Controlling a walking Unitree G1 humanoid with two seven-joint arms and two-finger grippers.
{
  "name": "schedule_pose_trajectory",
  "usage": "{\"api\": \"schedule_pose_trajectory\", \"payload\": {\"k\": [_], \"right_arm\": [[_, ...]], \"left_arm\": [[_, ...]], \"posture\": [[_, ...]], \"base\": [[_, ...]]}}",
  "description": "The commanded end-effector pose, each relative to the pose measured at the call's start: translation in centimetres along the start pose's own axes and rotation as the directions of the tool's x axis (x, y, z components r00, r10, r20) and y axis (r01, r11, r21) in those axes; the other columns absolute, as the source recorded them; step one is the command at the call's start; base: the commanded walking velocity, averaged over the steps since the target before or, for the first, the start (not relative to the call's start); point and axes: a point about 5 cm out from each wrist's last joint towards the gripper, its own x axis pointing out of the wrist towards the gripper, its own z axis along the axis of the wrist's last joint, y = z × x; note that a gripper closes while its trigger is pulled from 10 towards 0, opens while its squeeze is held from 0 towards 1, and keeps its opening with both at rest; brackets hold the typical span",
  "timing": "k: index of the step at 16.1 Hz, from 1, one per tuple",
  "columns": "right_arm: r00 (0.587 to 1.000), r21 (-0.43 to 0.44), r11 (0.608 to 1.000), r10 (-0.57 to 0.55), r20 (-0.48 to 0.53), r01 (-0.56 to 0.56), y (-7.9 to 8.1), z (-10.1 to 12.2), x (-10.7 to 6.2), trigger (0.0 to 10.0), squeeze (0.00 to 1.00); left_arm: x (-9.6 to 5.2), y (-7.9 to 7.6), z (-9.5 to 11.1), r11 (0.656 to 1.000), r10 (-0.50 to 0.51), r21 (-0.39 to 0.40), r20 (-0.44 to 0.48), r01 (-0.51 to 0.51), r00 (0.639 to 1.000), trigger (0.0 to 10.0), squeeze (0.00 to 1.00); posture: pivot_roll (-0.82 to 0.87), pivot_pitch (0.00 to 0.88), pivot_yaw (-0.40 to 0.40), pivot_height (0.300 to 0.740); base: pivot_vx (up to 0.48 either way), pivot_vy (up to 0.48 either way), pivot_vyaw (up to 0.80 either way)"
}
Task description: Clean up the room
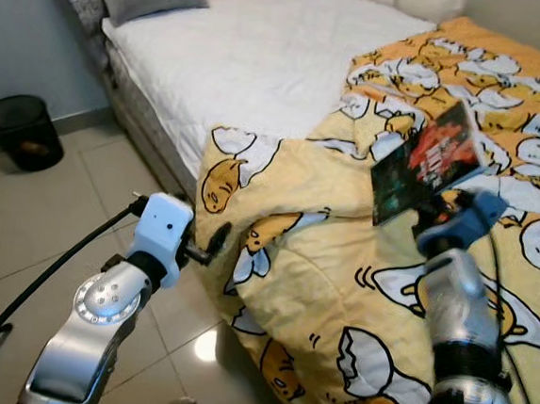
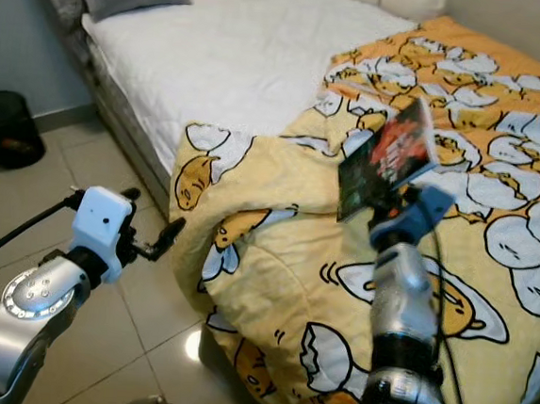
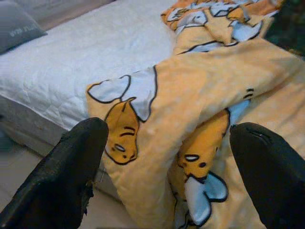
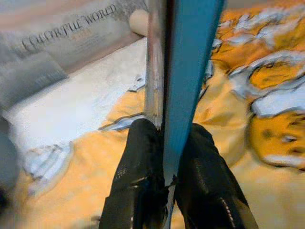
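Above the quilt (image 1: pixel 338 293) on the bed (image 1: pixel 263 69), right hand (image 1: pixel 436 214) clamps a book (image 1: pixel 427 164), fingertips hidden; left hand (image 3: pixel 167 167), fingers spread and empty, at the bed's near corner.

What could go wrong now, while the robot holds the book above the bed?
The right gripper pinches the thin dark-covered book only at its lower edge, so the tilted book may slip onto the yellow cartoon-print duvet. The open left gripper hovers close to the duvet's hanging corner and might snag it.
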Motion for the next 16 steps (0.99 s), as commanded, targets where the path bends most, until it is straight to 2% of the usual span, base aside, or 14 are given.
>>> {"api": "schedule_pose_trajectory", "payload": {"k": [1,3,4,5,9,10,13,14,15,16], "right_arm": [[0.994,-0.133,0.990,0.067,0.087,-0.055,2.4,1.3,-0.5,10.0,0.00],[0.989,-0.204,0.974,0.115,0.095,-0.094,3.8,1.3,-1.3,10.0,0.00],[0.994,-0.204,0.976,0.091,0.057,-0.077,3.7,0.9,-1.5,10.0,0.00],[0.999,-0.202,0.979,0.040,0.001,-0.039,3.2,0.3,-1.7,10.0,0.00],[0.999,-0.203,0.978,0.029,-0.040,-0.037,4.0,-0.2,-2.3,10.0,0.00],[0.999,-0.229,0.973,0.022,-0.050,-0.033,4.2,-0.3,-2.6,10.0,0.00],[0.998,-0.229,0.973,-0.009,-0.063,-0.006,3.8,0.1,-2.4,10.0,0.00],[0.997,-0.216,0.976,-0.036,-0.067,0.021,3.5,0.0,-2.3,10.0,0.00],[0.997,-0.214,0.976,-0.038,-0.068,0.023,3.5,0.0,-2.3,10.0,0.00],[0.996,-0.208,0.978,-0.041,-0.079,0.024,3.8,-0.1,-2.3,10.0,0.00]], "left_arm": [[0.1,0.2,-0.1,0.999,0.049,0.007,0.005,-0.049,0.999,10.0,0.95],[0.2,0.1,0.0,0.997,0.073,0.000,0.014,-0.073,0.997,10.0,0.94],[0.3,-0.1,0.0,0.997,0.071,0.003,0.017,-0.071,0.997,10.0,0.88],[0.7,-0.5,0.3,0.998,0.053,0.026,0.023,-0.054,0.998,10.0,0.87],[1.5,0.0,0.3,0.992,0.123,0.012,0.016,-0.123,0.992,10.0,0.85],[1.6,0.0,0.2,0.990,0.138,-0.020,0.012,-0.138,0.990,10.0,0.75],[1.9,0.0,0.7,0.986,0.154,-0.071,0.045,-0.151,0.987,10.0,0.58],[2.1,0.0,0.9,0.987,0.151,-0.064,0.055,-0.147,0.987,10.0,0.09],[2.1,-0.1,0.9,0.988,0.147,-0.056,0.055,-0.144,0.988,10.0,0.09],[2.1,-0.1,1.0,0.990,0.139,-0.043,0.053,-0.137,0.989,10.0,0.02]], "posture": [[-0.02,0.000,0.012,0.740],[-0.02,0.000,0.022,0.740],[0.00,0.000,0.020,0.740],[0.01,0.000,0.011,0.740],[0.01,0.000,0.015,0.740],[0.00,0.000,0.018,0.740],[-0.01,0.000,0.022,0.740],[0.00,0.000,0.025,0.740],[0.00,0.000,0.025,0.740],[0.02,0.000,0.016,0.740]], "base": [[0.000,0.000,0.00],[0.000,0.000,0.00],[0.000,0.000,-0.65],[0.000,0.000,-0.80],[0.000,0.000,-0.80],[0.000,0.000,-0.80],[0.000,0.000,-0.80],[0.000,0.000,-0.80],[0.000,0.000,-0.80],[0.000,0.000,-0.80]]}}
